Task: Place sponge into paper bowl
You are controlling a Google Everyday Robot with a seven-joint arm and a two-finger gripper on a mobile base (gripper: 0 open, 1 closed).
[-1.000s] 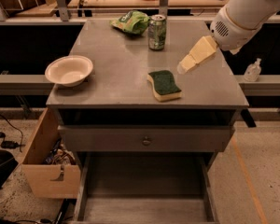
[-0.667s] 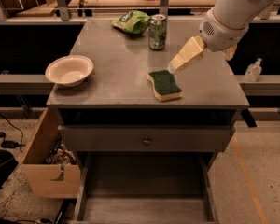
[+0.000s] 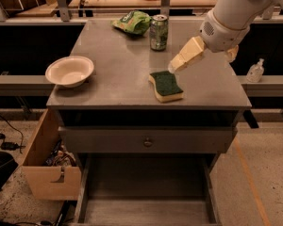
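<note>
Single high front view, angled down at grey metal table.
Mid-range, whole tabletop and open front below in frame; cream wedge-shaped gripper hangs right of frame centre, above the tabletop's right half.

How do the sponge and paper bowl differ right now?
The sponge is a wavy, green-topped block at front right; the paper bowl is round, cream-white, wider, at the left edge. The end effector is beside the sponge, far from the paper bowl. Both rest on the table.
</note>
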